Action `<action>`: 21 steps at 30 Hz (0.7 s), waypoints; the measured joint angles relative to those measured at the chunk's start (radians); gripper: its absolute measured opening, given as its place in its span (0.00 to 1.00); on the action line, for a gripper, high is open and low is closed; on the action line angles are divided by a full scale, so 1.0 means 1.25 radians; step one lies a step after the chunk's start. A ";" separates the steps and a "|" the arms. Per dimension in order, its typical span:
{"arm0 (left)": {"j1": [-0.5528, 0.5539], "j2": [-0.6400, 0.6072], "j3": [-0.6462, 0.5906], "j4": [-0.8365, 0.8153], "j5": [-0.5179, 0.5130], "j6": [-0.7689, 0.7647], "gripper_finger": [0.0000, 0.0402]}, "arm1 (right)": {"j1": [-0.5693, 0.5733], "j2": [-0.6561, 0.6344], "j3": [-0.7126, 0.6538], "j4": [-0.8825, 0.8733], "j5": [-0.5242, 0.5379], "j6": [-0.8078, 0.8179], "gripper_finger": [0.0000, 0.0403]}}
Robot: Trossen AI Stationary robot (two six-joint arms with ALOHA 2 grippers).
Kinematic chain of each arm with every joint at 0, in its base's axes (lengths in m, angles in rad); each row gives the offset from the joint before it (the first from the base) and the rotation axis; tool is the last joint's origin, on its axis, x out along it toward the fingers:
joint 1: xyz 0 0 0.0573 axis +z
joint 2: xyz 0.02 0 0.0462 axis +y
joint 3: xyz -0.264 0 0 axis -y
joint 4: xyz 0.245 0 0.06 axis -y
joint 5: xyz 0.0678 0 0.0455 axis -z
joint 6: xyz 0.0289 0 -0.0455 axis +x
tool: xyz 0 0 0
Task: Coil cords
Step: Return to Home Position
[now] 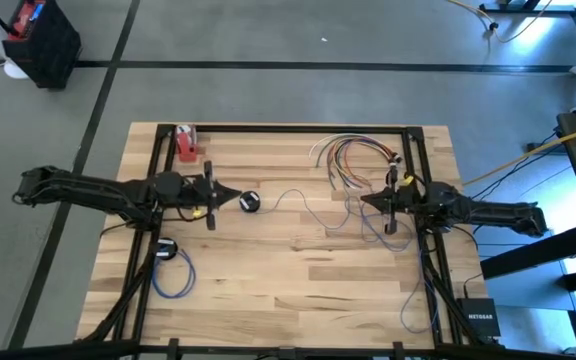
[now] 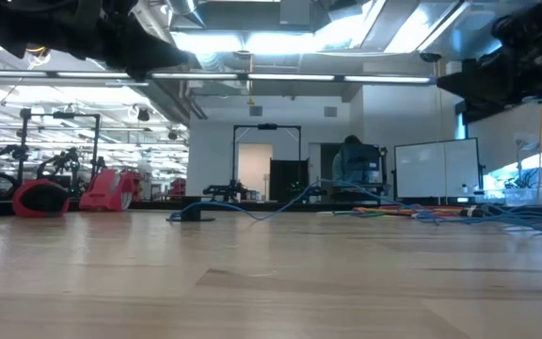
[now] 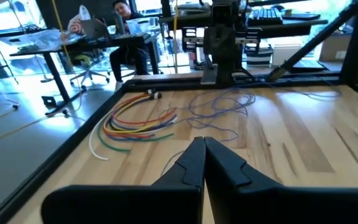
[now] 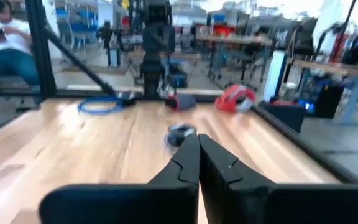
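Both arms hover apart, apparently parked: left end effector (image 1: 234, 197) and right end effector (image 1: 367, 199) closed, empty. The blue cord (image 1: 288, 193) lies loose on the surface (image 1: 298, 290) between them, trailing from the spool (image 1: 250, 202); other cords (image 1: 353, 155) sit far right.

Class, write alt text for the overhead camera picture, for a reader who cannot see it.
Seen from above, two dark robot arms reach in from left and right over a wooden table, the left gripper and right gripper shut and holding nothing. Between them a blue cord runs from a small black spool towards a fan of coloured cords.
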State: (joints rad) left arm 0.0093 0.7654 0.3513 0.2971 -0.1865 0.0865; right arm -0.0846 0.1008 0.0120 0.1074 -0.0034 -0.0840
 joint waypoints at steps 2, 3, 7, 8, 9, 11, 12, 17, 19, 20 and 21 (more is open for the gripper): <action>0.000 -0.002 -0.007 0.005 0.002 0.005 0.00 | -0.010 -0.035 0.000 -0.041 -0.006 0.007 0.01; 0.000 -0.008 -0.013 0.012 0.007 0.008 0.00 | -0.014 -0.053 -0.001 -0.049 -0.006 0.008 0.01; 0.000 -0.036 -0.057 0.111 0.044 0.034 0.00 | -0.023 -0.079 -0.001 -0.064 0.006 0.009 0.02; 0.001 -0.046 -0.070 0.122 0.052 0.038 0.00 | -0.023 -0.079 -0.001 -0.064 0.008 0.012 0.02; 0.001 -0.059 -0.080 0.126 0.058 0.039 0.00 | -0.022 -0.078 -0.001 -0.069 0.011 0.018 0.02; 0.001 -0.087 -0.097 0.134 0.058 0.036 0.00 | -0.022 -0.072 -0.001 -0.075 0.025 0.035 0.02; 0.003 -0.100 -0.107 0.135 0.058 0.029 0.00 | -0.022 -0.072 -0.001 -0.074 0.034 0.040 0.02; 0.004 -0.152 -0.175 0.149 0.058 -0.022 0.00 | -0.022 -0.072 -0.001 -0.071 0.049 0.042 0.02; 0.004 -0.175 -0.209 0.175 0.058 -0.042 0.00 | -0.022 -0.072 -0.002 -0.071 0.049 0.042 0.02; 0.005 -0.190 -0.221 0.185 0.058 -0.045 0.00 | -0.022 -0.072 -0.002 -0.071 0.049 0.042 0.02; 0.005 -0.207 -0.233 0.187 0.058 -0.046 0.00 | -0.022 -0.072 -0.002 -0.071 0.049 0.042 0.02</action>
State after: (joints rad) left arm 0.0151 0.5073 0.0605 0.5313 -0.1140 0.0289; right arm -0.1120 0.0105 0.0101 0.0185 0.0583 -0.0315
